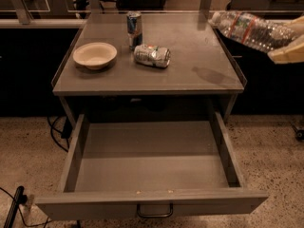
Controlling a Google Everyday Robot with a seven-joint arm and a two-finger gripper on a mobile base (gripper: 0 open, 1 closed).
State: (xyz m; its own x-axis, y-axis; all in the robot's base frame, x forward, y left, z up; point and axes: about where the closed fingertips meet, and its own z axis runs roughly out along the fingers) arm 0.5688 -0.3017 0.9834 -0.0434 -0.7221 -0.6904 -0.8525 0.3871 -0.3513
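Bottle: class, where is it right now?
In the camera view, the bottle is at upper right, held in the air by the hand at the right edge, mostly beyond the table's right side.

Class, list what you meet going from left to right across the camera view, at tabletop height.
Round beige bowl → upright blue-and-silver can → silver can lying on its side → clear plastic bottle, held in the air → gripper at the far right edge, holding it.

Cream gripper (289, 54) at 2 o'clock holds a clear bottle (251, 30) with a red-green label. Grey table (194, 42), beige bowl (95, 55), blue-silver standing can (134, 26), silver tipped can (152, 56) with red-green print.
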